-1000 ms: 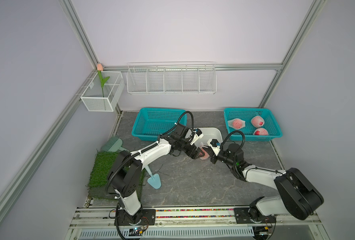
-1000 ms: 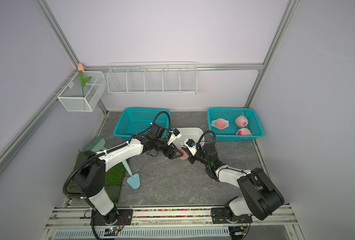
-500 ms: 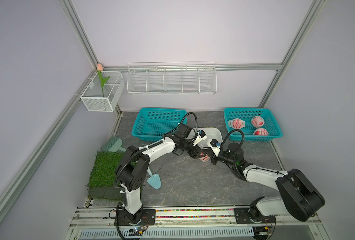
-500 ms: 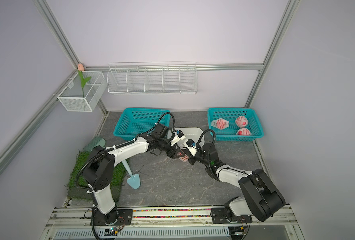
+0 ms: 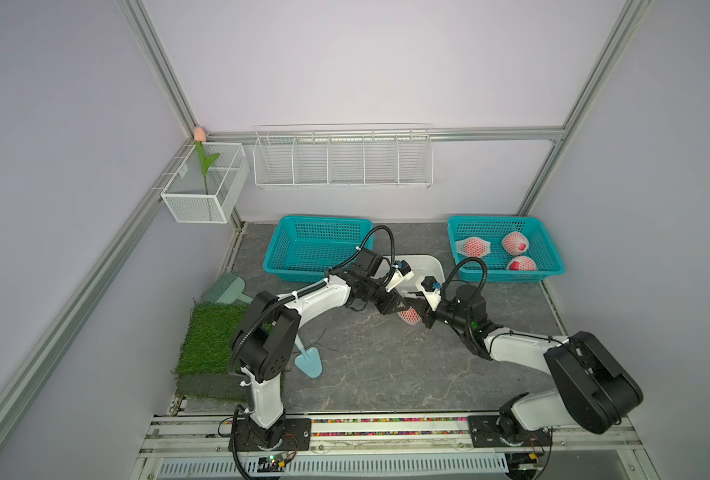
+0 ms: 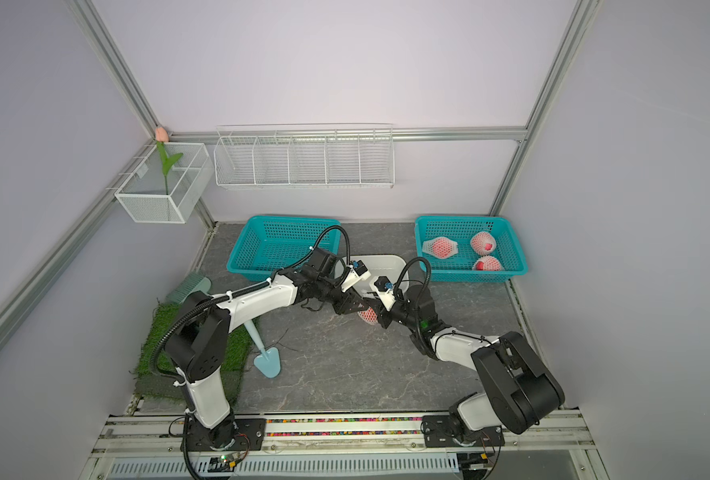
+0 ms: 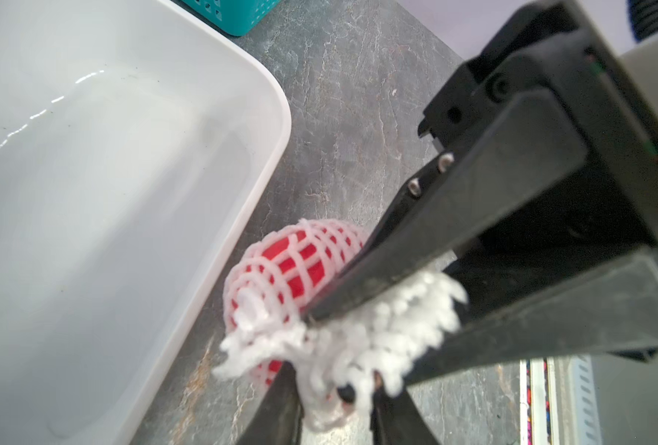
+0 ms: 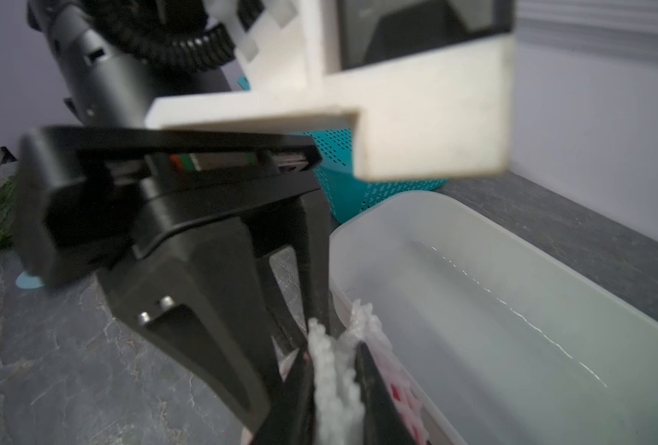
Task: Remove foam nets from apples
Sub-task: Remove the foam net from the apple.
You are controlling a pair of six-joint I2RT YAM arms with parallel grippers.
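Left gripper (image 7: 335, 381) clamps the net (image 7: 265, 339) on the apple (image 7: 298, 269) beside the tub (image 7: 277, 127). Right gripper (image 8: 333, 358) straddles same net; grip unclear.

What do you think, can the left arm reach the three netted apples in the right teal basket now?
Probably not. The left gripper is busy at the foam net on the table's apple, and the right arm lies across its way to the basket.

A white tub (image 5: 430, 266) is sitting between the left teal basket (image 5: 318, 245) and the right teal basket (image 5: 490, 226). 1 pink tulip (image 5: 199, 134) is standing in a mesh box (image 5: 203, 195) beside a wire rack (image 5: 342, 160). A blue trowel (image 5: 308, 361) is lying beside a grass mat (image 5: 207, 336).
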